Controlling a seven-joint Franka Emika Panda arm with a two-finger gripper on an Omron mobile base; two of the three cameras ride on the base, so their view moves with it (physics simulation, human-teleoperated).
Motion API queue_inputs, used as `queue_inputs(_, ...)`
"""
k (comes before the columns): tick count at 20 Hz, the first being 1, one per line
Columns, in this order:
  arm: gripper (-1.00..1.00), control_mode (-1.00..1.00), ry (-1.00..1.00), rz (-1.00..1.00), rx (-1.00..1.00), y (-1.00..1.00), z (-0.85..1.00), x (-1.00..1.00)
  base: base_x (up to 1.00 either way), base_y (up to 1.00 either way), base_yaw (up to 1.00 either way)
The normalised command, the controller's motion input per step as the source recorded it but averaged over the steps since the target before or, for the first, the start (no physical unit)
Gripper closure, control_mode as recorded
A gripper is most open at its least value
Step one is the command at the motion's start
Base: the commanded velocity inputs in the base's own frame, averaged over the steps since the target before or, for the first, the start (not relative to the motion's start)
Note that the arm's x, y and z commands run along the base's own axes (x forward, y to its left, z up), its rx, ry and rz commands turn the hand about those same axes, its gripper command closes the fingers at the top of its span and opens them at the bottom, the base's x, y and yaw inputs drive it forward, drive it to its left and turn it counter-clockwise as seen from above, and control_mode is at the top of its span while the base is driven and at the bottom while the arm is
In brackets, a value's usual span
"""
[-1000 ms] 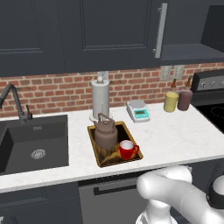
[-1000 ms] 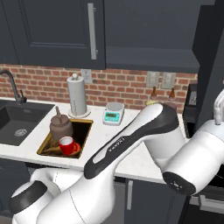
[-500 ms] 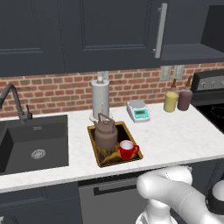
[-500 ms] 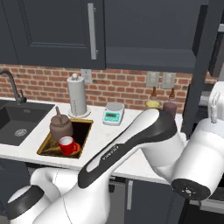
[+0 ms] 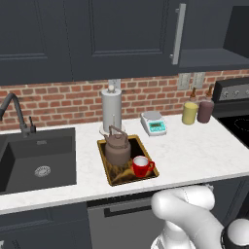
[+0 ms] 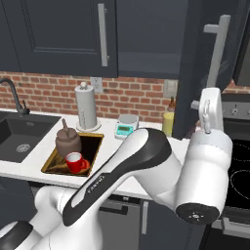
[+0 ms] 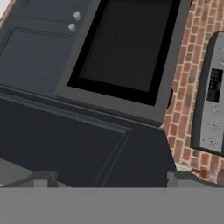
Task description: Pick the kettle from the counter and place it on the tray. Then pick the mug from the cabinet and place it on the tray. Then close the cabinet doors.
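Arm point(image 6: 146, 171) swung right; hand point(image 7: 109, 179) open facing cabinet point(image 7: 127, 48).

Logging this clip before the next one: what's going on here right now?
The kettle and the red mug both sit on the tray on the counter. What remains is the cabinet: one cabinet door stands swung out at the right, another is shut. The arm is raised beside the open door, its tool open and empty, facing the door panel and the dark microwave window.

Matt cabinet doors point(image 5: 121, 36); seemingly marble counter point(image 5: 194, 151)
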Motion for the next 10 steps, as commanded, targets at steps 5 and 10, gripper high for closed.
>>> queue_inputs(5,-1.00,-1.00,0.05,0.16,-0.02,0.65,0.00,0.30,0.00,0.00,0.00)
queue_inputs(10,-1.00,-1.00,0.06,0.17,0.00,0.62,0.00,0.48,0.00,0.00,0.00)
